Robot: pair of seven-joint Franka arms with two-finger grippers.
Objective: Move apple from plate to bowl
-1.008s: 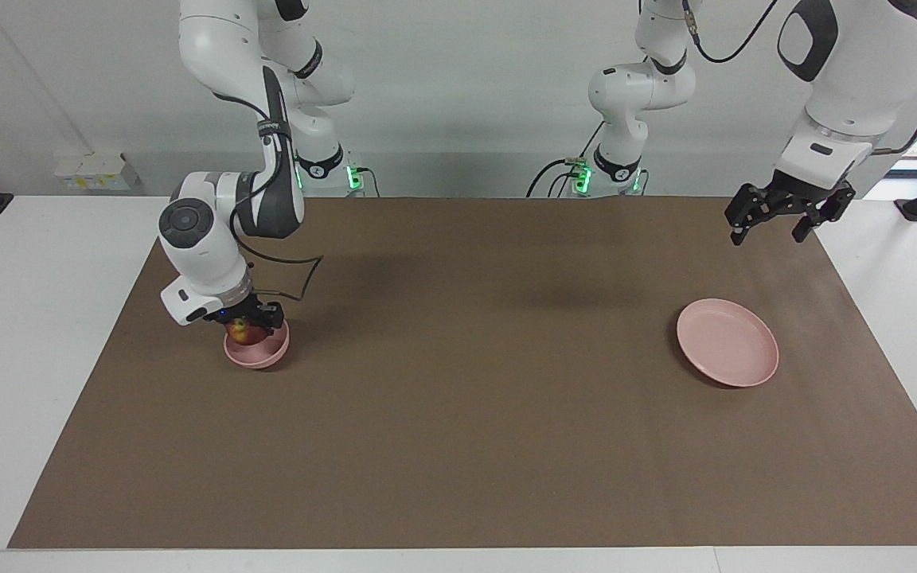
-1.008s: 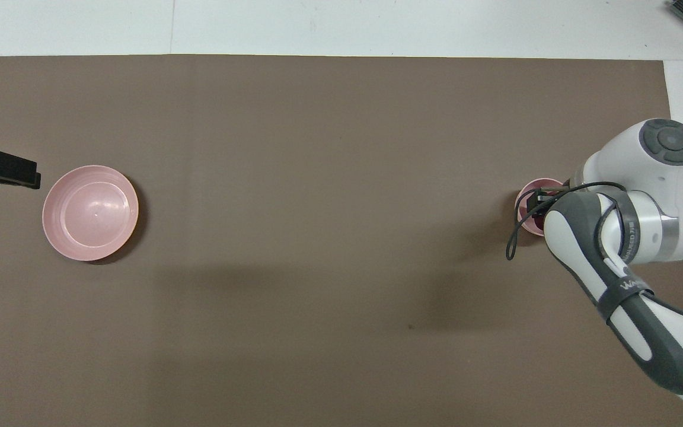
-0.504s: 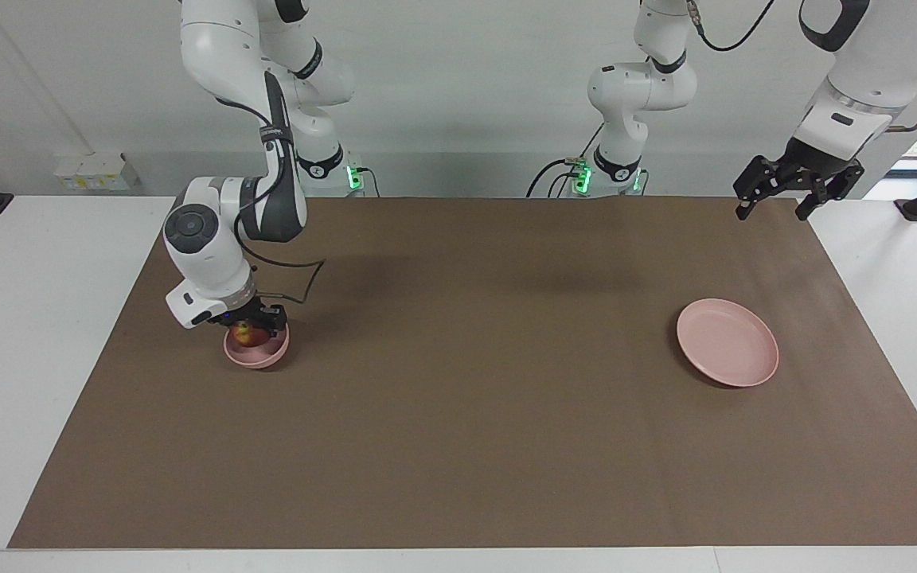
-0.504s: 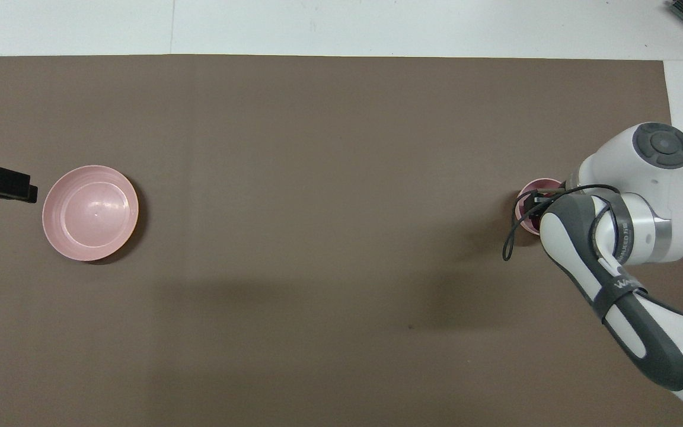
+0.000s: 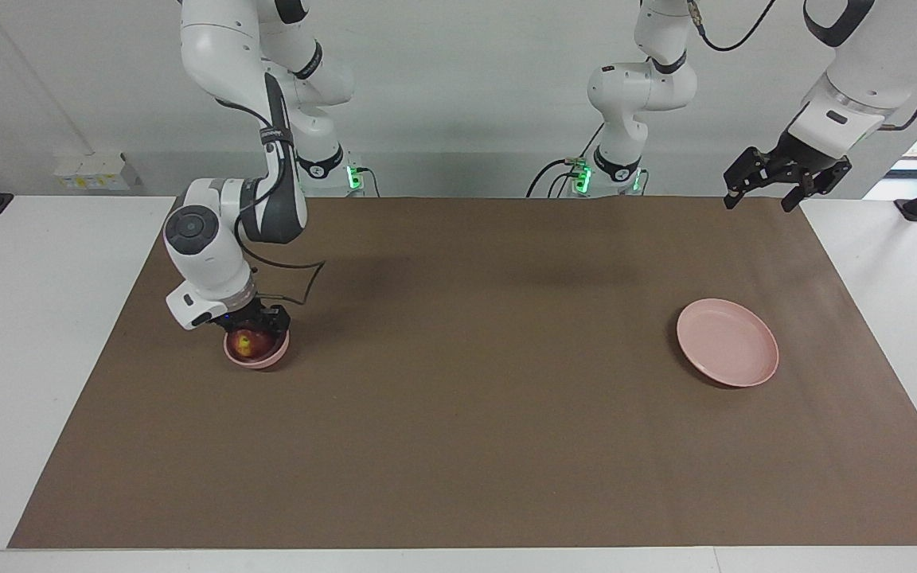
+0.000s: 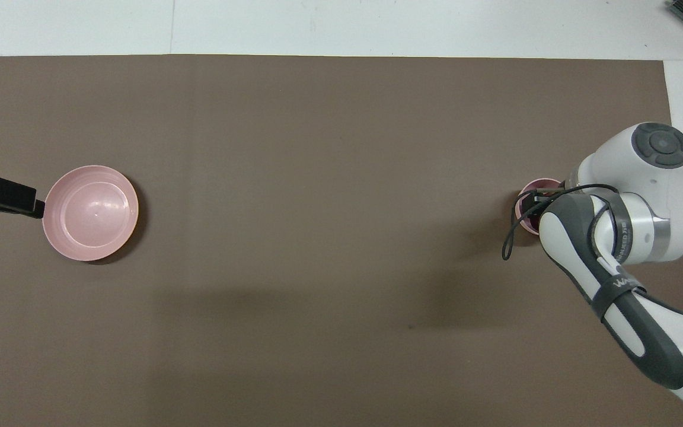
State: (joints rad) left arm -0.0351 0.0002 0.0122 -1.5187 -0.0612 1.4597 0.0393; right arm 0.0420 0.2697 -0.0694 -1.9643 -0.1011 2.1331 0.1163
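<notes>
The dark red apple [image 5: 247, 344] with its yellowish patch lies inside the small deep pink bowl [image 5: 264, 361] toward the right arm's end of the table. My right gripper [image 5: 252, 325] hangs just above the apple, fingers apart, no longer holding it. In the overhead view the right arm covers most of the bowl [image 6: 525, 194]. The flat pink plate [image 5: 727, 342] [image 6: 91, 212] lies bare toward the left arm's end. My left gripper [image 5: 761, 197] [image 6: 18, 198] waits open and raised, over the mat's edge beside the plate.
A brown mat [image 5: 474, 414] covers the table, with white tabletop [image 5: 29, 334] at both ends. A black cable [image 5: 299, 274] loops off the right wrist beside the bowl.
The right gripper has opened and the apple has settled lower into the bowl. The left gripper has shifted slightly toward the plate.
</notes>
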